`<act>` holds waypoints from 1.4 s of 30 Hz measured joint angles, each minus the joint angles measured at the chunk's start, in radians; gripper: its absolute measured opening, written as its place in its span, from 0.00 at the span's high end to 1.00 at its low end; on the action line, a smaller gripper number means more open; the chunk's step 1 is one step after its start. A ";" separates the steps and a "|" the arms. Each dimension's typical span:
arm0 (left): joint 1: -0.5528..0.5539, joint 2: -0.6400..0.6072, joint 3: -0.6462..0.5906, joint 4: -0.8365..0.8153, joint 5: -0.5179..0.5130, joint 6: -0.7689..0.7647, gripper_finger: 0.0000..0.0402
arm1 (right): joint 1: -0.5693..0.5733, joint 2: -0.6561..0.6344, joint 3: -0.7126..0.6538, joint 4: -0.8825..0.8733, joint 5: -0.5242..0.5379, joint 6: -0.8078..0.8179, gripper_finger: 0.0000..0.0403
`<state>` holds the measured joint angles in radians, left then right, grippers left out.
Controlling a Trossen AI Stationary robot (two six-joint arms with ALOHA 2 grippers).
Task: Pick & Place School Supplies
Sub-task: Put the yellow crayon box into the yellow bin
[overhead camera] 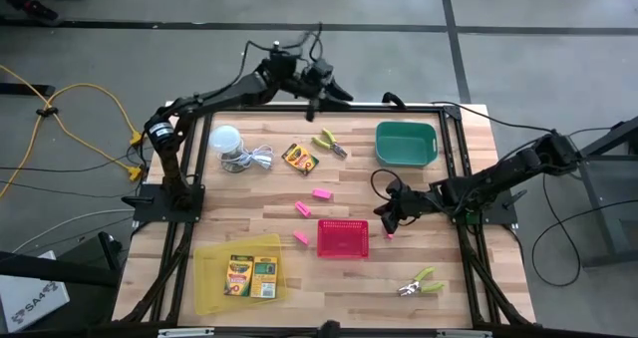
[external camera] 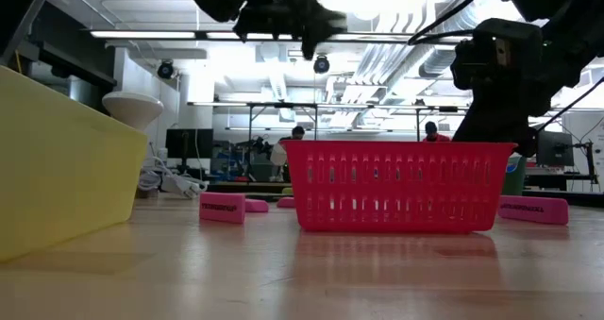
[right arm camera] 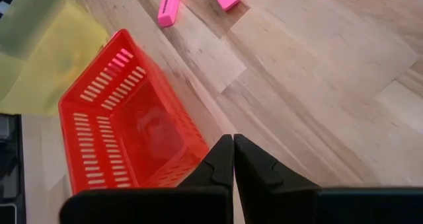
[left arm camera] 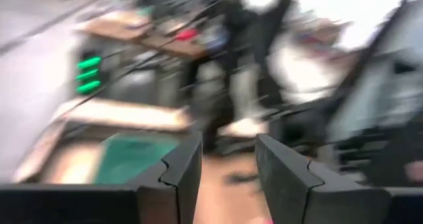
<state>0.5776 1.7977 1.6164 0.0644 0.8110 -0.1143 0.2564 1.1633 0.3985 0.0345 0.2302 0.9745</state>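
The left gripper [overhead camera: 324, 87] hangs raised above the far edge of the table [overhead camera: 439, 308], beyond the far pair of green-handled pliers [overhead camera: 329, 142]; its fingers [left arm camera: 182, 178] stand apart with nothing between them. The right gripper [overhead camera: 390, 215] sits low over the table just right of the pink basket [overhead camera: 343, 238]; its fingers [right arm camera: 221, 164] are pressed together and hold nothing — a pink eraser [overhead camera: 387, 235] lies on the wood directly near it.

School supplies, by position:
- one crayon box [overhead camera: 300, 159] lies far on the table, between the white round object with coiled cable [overhead camera: 239, 149] and the far pliers;
- two crayon boxes [overhead camera: 252, 276] lie side by side in the yellow tray [overhead camera: 209, 288] at the near left;
- three more pink erasers lie loose at centre: one [overhead camera: 321, 192] far of the basket, one [overhead camera: 302, 209] to its left and nearer, one [overhead camera: 300, 238] just left of the basket;
- the second pair of pliers [overhead camera: 420, 283] lies near the front right.

The green tray [overhead camera: 407, 144] stands at the far right; no contents are visible in it. The pink basket appears empty in the right wrist view — its slotted walls and floor show clearly.
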 joint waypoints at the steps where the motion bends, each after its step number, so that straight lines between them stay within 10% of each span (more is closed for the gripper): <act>1: -0.008 0.000 0.000 -0.040 -0.059 0.036 0.66 | 0.003 0.000 0.000 0.000 0.000 0.000 1.00; 15: -0.074 -0.014 0.000 -0.389 -0.468 0.182 0.66 | 0.013 0.000 0.000 0.000 0.004 -0.004 1.00; 33: -0.079 -0.016 0.000 -0.471 -0.471 -0.246 0.66 | 0.013 0.000 0.000 0.000 0.003 -0.011 1.00; 42: -0.085 -0.016 0.000 -0.580 -0.448 -0.172 0.66 | 0.013 0.000 0.000 0.000 0.003 -0.038 1.00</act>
<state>0.4924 1.7813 1.6161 -0.5154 0.3627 -0.2861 0.2695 1.1633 0.3985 0.0341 0.2329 0.9367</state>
